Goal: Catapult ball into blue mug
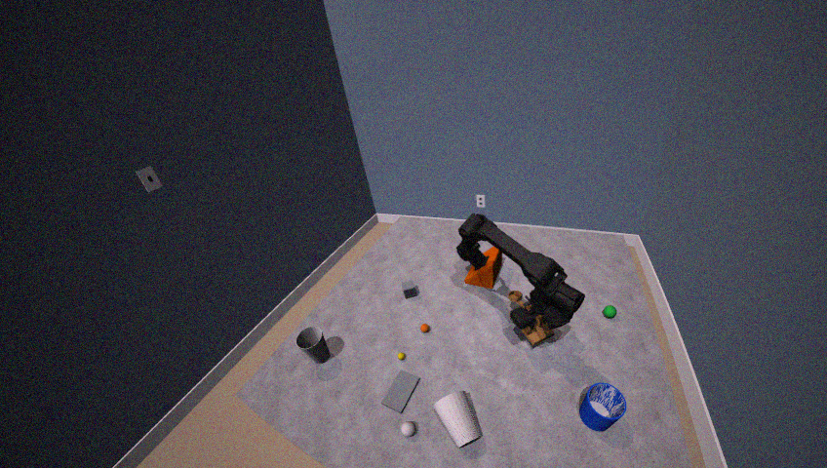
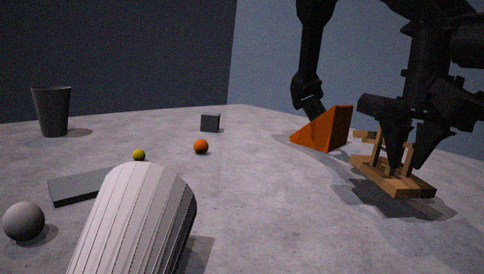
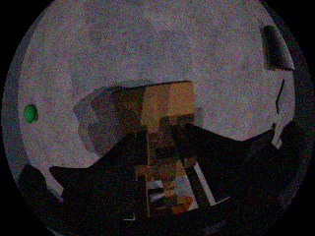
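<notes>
The wooden catapult point(image 1: 537, 337) point(image 2: 404, 193) point(image 3: 182, 100) hangs a little above the grey surface, its shadow detached below it in the exterior view. My gripper point(image 2: 404, 168) point(image 3: 159, 132) is shut on its upright frame, fingers pointing down. The catapult's cup point(image 1: 515, 295) points toward the back; I see no ball in it. The blue mug point(image 1: 602, 407) stands upright at the front right. A green ball point(image 1: 609, 311) point(image 3: 30, 113) lies right of the arm. An orange ball point(image 1: 424, 328) point(image 2: 201, 146), a yellow ball point(image 1: 401, 356) point(image 2: 138, 154) and a white ball point(image 1: 408, 428) point(image 2: 23, 221) lie left.
An orange wedge point(image 1: 484, 272) point(image 2: 322, 130) is behind the catapult by the arm. A dark block point(image 1: 410, 291) point(image 2: 210, 123), a grey slab point(image 1: 400, 391) point(image 2: 76, 188), a grey cup point(image 1: 316, 346) point(image 2: 51, 110) and a white ribbed cup point(image 1: 458, 418) point(image 2: 136, 217) are to the left.
</notes>
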`<state>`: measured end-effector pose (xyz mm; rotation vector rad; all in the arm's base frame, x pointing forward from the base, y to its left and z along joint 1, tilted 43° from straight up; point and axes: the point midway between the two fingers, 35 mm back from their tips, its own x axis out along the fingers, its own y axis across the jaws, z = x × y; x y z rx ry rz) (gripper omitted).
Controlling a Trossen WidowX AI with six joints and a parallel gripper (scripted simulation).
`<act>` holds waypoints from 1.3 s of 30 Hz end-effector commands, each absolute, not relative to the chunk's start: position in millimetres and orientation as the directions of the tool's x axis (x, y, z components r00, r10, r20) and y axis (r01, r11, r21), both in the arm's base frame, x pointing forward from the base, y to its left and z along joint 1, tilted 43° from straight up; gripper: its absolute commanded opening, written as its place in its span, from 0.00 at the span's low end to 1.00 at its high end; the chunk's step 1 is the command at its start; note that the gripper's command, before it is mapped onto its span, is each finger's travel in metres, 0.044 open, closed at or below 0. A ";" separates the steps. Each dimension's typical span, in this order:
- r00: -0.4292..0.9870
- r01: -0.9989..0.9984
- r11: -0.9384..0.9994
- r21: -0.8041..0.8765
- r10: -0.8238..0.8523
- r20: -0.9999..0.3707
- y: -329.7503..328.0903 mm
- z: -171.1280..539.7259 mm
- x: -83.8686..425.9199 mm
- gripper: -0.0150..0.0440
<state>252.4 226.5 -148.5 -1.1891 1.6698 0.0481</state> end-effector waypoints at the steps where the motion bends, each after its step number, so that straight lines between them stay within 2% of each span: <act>1: 0.032 -0.713 0.507 -0.485 -0.668 -0.744 224.0 -150.5 252.3 0.25; 30: 0.028 -0.707 0.514 -0.485 -0.666 -0.745 201.4 -175.0 253.9 0.25; 39: 0.028 -0.707 0.514 -0.485 -0.666 -0.745 201.4 -175.0 253.9 0.65</act>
